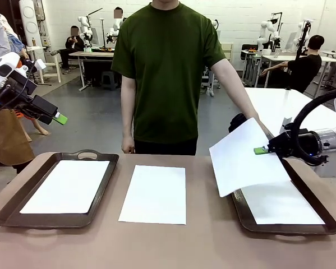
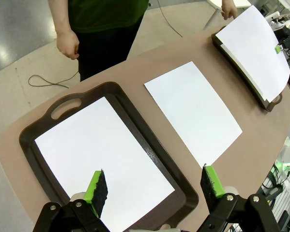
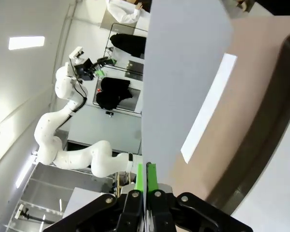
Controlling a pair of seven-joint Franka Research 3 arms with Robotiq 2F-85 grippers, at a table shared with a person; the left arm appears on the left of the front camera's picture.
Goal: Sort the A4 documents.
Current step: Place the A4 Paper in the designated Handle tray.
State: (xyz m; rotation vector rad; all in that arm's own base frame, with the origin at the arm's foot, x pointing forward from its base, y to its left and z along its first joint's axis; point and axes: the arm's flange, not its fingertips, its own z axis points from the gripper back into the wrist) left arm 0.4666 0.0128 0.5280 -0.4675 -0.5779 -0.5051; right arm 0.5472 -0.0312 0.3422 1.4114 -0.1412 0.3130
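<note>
Hidden: the lifted sheet screens the far left corner of the right tray and the end of the person's forearm. The person's hand sits at that sheet's far corner, possibly touching it. The right arm is cut by the frame edge.

Surface: brown desk, rounded corners. Grey floor, white walls, other benches with seated people behind.

Flat sheets: left-tray sheet inside the left tray, middle sheet on bare desk between the trays, right-tray sheet inside the right tray. All have their long axis pointing toward the person.

The lifted sheet is tilted above the right tray, axis roughly the same. Right pincer clamped on it near its right edge.

Left pincer jaws spread wide, holding nothing, in the air over the left tray's near end
</note>
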